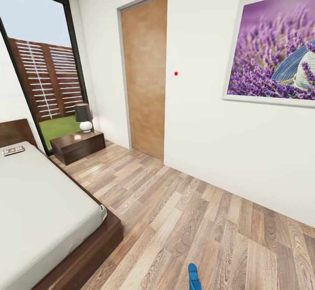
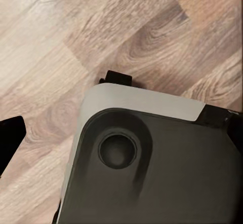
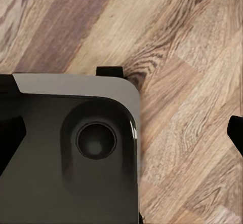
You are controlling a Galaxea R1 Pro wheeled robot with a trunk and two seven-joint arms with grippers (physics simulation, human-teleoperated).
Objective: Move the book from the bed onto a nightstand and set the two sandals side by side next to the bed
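From the head camera I see nothing done yet. The book (image 1: 13,151) lies on the bed (image 1: 39,207) at its headboard corner, and the nightstand (image 1: 78,145) just past that corner holds only a lamp (image 1: 84,117). One blue sandal (image 1: 193,277) pokes in on the floor (image 1: 183,220), apart from the bed's foot; I cannot locate its mate. Both wrist cameras look down past the robot's base (image 2: 152,163) to planks, so I cannot tell how either arm's fingers stand.

My base (image 2: 152,163) sat under both wrists, grey-rimmed and dark on top. A dark fingertip (image 2: 10,138) of my left gripper showed beside it.
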